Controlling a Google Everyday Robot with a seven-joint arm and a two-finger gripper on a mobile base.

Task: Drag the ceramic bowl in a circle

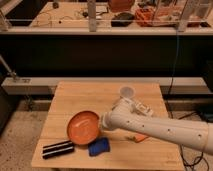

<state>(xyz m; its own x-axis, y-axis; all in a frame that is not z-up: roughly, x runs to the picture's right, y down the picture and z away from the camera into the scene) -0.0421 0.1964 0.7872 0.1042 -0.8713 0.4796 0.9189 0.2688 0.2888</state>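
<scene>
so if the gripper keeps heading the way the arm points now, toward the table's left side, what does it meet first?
The ceramic bowl. The gripper sits at the bowl's right rim, apparently already touching it, though its tip is hidden by the arm. Beyond the bowl, bare wooden table.

A light wooden table [150, 92] is set on a speckled floor [20, 135] before a dark wall panel [100, 55], a pale rail [100, 30] and a cluttered workbench [65, 12] are seen beyond it, and the gripper [103, 121] is held over the table's middle.
</scene>
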